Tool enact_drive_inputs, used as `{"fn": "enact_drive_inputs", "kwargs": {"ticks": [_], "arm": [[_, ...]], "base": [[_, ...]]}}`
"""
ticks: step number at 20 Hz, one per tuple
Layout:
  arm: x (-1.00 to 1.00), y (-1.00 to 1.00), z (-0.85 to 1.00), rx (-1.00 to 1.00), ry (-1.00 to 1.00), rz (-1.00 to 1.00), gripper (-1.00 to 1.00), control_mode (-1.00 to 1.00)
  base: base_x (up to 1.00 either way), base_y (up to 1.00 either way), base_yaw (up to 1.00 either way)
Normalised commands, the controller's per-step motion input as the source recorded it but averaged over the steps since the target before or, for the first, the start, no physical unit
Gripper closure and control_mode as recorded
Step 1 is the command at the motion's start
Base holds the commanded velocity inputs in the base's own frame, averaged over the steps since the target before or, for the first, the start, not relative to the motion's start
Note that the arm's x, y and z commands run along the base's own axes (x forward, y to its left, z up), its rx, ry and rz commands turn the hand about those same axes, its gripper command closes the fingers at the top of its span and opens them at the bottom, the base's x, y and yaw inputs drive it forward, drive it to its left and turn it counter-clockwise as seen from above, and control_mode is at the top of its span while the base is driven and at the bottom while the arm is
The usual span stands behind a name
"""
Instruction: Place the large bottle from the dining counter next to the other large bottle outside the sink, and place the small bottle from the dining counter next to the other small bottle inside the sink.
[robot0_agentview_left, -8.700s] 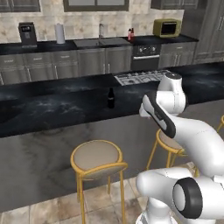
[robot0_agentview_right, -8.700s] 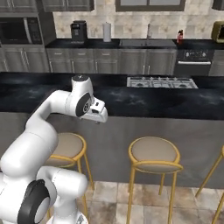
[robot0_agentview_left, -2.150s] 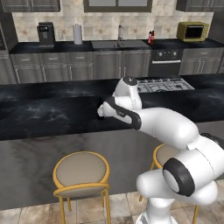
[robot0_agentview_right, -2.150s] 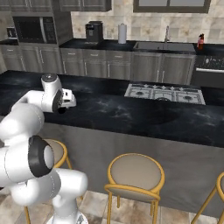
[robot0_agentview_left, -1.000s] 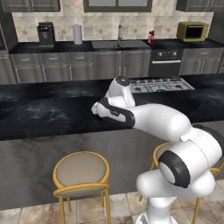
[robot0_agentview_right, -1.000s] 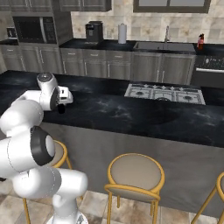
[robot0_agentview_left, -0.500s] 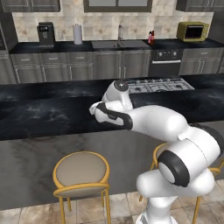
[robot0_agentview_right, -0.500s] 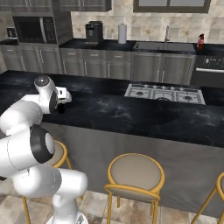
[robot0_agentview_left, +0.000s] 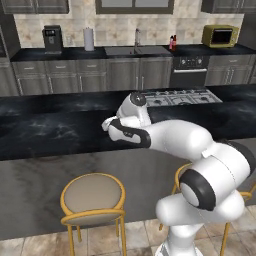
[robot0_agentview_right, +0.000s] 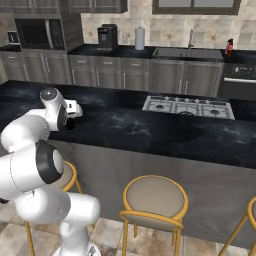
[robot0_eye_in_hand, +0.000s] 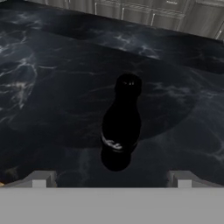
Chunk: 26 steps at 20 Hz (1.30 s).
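Observation:
A dark glass bottle (robot0_eye_in_hand: 121, 124) with a narrow neck and a pale mark low on its body stands upright on the black marbled dining counter (robot0_eye_in_hand: 48, 83). I cannot tell whether it is the large bottle or the small bottle. My gripper (robot0_eye_in_hand: 111, 179) hangs over it, open, its fingertips (robot0_eye_in_hand: 40, 178) wide on either side and touching nothing. The hand (robot0_agentview_left: 108, 124) hovers low over the dining counter (robot0_agentview_left: 45, 132), also seen from the right (robot0_agentview_right: 75, 108). On the far counter, the other large bottle (robot0_agentview_left: 173, 42), pink-red, stands right of the sink (robot0_agentview_left: 135, 50).
Yellow-framed stools (robot0_agentview_left: 92, 197) (robot0_agentview_right: 155, 197) front the dining counter. A cooktop (robot0_agentview_right: 187, 106) is set in its right part. On the far counter stand a coffee machine (robot0_agentview_left: 52, 39), a paper roll (robot0_agentview_left: 89, 38) and a yellow oven (robot0_agentview_left: 220, 35). A faucet (robot0_agentview_right: 190, 36) curves over the sink (robot0_agentview_right: 187, 52).
The hand has crept further left along the dining counter and slightly lower. The gripper has stayed open. The bottles have not moved.

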Motion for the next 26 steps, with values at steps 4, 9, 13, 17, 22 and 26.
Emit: {"fn": "enact_drive_inputs", "kwargs": {"ticks": [4, 9, 13, 17, 22, 26], "arm": [[0.06, 0.0, 0.01, 0.0, 0.0, 0.0, -1.0, -1.0], [0.12, 0.0, 0.08, 0.0, 0.0, 0.0, -1.0, -1.0], [0.17, 0.0, 0.12, 0.0, 0.0, 0.0, -1.0, -1.0], [0.18, 0.0, 0.04, 0.0, 0.0, 0.0, -1.0, -1.0], [0.15, 0.06, 0.0, 0.0, 0.0, 0.0, -1.0, -1.0], [0.13, 0.13, 0.0, 0.0, 0.0, 0.0, -1.0, -1.0]], "base": [[0.0, 0.0, 0.0], [0.0, 0.0, 0.0], [0.0, 0.0, 0.0], [0.0, 0.0, 0.0], [0.0, 0.0, 0.0], [0.0, 0.0, 0.0]]}}
